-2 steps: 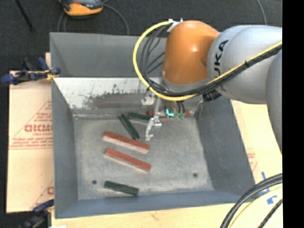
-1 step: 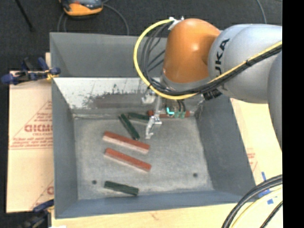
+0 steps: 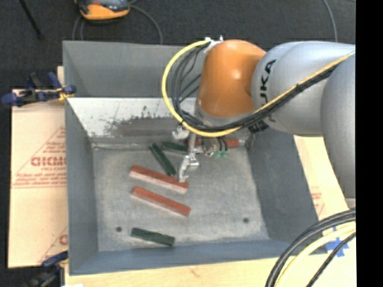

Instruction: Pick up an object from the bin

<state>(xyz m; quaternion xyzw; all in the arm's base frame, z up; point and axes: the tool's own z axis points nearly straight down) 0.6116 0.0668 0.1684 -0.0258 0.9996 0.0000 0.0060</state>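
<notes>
Could pass freely over the bare right half of the bin floor [image 3: 239, 199]. Was barred mid-floor by the rear red-brown bar [image 3: 157, 179] and the front red-brown bar [image 3: 161, 201], near each other. Met 1 dark green stick [image 3: 152, 237] by the front wall and a rear green stick [image 3: 163, 159], perhaps touching a 3rd, beside the gripper [image 3: 185, 171].

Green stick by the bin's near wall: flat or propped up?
Flat: the green stick lies full length on the bin floor.
</notes>
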